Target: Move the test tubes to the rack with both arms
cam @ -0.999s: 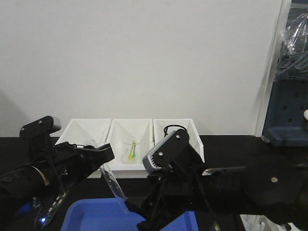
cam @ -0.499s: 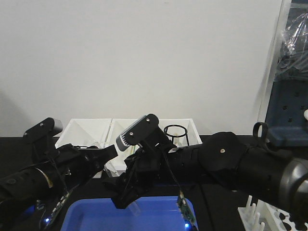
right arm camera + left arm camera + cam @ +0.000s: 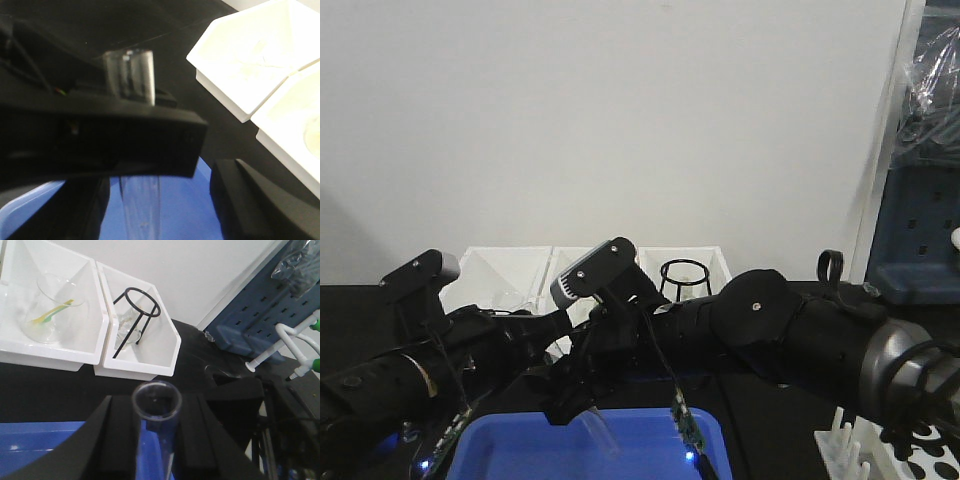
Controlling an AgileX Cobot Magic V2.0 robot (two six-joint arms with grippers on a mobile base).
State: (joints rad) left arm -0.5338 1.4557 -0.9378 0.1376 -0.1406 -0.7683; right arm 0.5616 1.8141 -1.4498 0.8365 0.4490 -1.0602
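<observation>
currently: one test tube in the left gripper, over the blue tray

item 1, test tube (image 3: pixel 156 400): clear glass, open mouth up. it sits pinched between the two black fingers (image 3: pixel 112 437) of the left gripper (image 3: pixel 156 412), which is closed on it just below the rim. in the front view its lower part shows tilted, above the blue tray (image 3: pixel 520 450) and between the two arms.

item 2, left arm (image 3: pixel 410 370): black, low on the left side, reaching toward the middle of the surface (image 3: pixel 60 390).

item 3, right arm (image 3: pixel 770 320): black, stretched across from the right side to the middle. the right gripper (image 3: pixel 570 400) is just beside the tube. in its own wrist view the tube runs down behind a blurred black bar, with one dark finger (image 3: pixel 260 205) apart from it on the other side. this gripper is open, not closed on the tube.

item 4, rack (image 3: pixel 865 450): white, with upright pegs and round holes, at the lower right corner of the front view, well apart from the tube. only part of it shows.

item 5, white bins (image 3: pixel 140 365): set side by side at the back of the black surface, against a pale wall (image 3: pixel 620 120). one holds a clear beaker (image 3: pixel 52 307) with a yellow-green piece inside. the next one holds a black wire tripod (image 3: pixel 137 315), standing upright.

item 6, pegboard (image 3: pixel 270 310): blue, off to the right of the bins.
</observation>
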